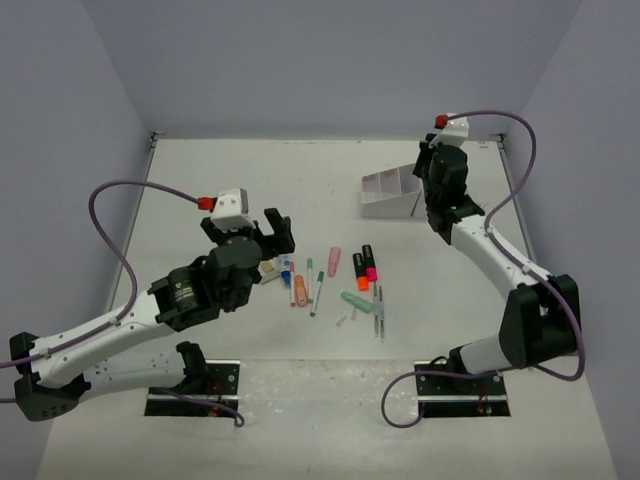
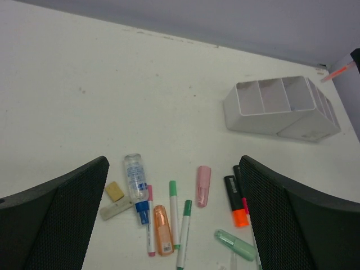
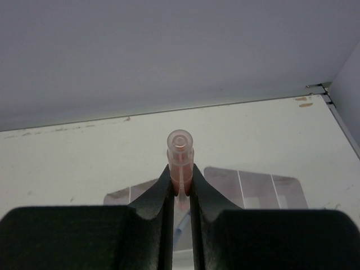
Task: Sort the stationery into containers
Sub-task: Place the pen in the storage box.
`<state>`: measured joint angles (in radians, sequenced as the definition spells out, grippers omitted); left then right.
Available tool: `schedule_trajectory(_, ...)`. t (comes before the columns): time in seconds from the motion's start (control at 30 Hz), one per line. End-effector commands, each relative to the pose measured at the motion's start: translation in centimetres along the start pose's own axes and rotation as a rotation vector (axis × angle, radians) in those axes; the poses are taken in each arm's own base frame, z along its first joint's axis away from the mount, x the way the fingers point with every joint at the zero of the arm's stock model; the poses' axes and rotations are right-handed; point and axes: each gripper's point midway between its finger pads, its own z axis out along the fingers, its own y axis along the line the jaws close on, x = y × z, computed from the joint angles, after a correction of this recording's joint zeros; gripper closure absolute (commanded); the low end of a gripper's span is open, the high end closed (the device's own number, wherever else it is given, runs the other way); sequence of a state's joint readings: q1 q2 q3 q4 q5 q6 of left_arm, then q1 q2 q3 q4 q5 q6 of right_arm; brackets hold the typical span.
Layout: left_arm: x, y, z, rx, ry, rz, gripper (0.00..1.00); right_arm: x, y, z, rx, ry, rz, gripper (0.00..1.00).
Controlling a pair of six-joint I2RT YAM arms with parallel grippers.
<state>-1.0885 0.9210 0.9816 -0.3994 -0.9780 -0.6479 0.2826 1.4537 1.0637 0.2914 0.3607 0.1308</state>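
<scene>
Right gripper (image 3: 181,179) clamped on a pinkish pen (image 3: 180,147), round end poking past the fingertips. White organizer (image 3: 256,191) sits just below it, far right of the table (image 1: 250,170). Left gripper (image 2: 173,163) wide open, gripping nothing, hovering over the loose pile: clear bottle with blue cap (image 2: 135,177), tan block (image 2: 114,191), green-capped pen (image 2: 174,211) with a 2nd one (image 2: 184,233) beside it, orange highlighter (image 2: 163,239), pink highlighter (image 2: 202,185), black-orange highlighter (image 2: 235,201). Pile lies well apart from the organizer
</scene>
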Motion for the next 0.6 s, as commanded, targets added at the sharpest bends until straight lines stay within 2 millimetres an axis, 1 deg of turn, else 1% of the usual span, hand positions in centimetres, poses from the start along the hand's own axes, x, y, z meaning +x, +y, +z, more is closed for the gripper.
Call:
schedule_trajectory(0.0,0.0,0.4,0.0,-0.022,-0.004,-0.016,0.0,-2.3,0.2,2.7,0.023,-0.101,-0.03,0.99)
schedule_trajectory(0.13,0.3,0.9,-0.1,-0.037,0.003,-0.009,0.0,-1.0,0.7,3.2,-0.003,-0.076,-0.019,0.93)
schedule_trajectory(0.17,0.5,1.0,-0.1,-0.039,0.006,-0.007,0.0,-0.3,0.8,3.3,-0.007,-0.064,-0.015,0.89)
schedule_trajectory(0.27,1.2,1.0,0.0,-0.037,0.014,-0.004,0.0,1.7,0.9,3.8,-0.009,-0.02,-0.028,0.82)
schedule_trajectory(0.37,1.7,1.2,0.1,-0.042,0.02,-0.011,0.0,2.9,0.6,3.7,-0.001,0.011,-0.032,0.66)
schedule_trajectory(0.5,2.0,1.5,0.1,-0.046,0.021,-0.006,0.0,3.1,0.4,2.9,-0.004,0.012,-0.016,0.58)
schedule_trajectory(0.57,2.1,1.5,0.1,-0.048,0.021,-0.005,0.0,2.7,0.3,2.5,-0.002,0.01,-0.007,0.54)
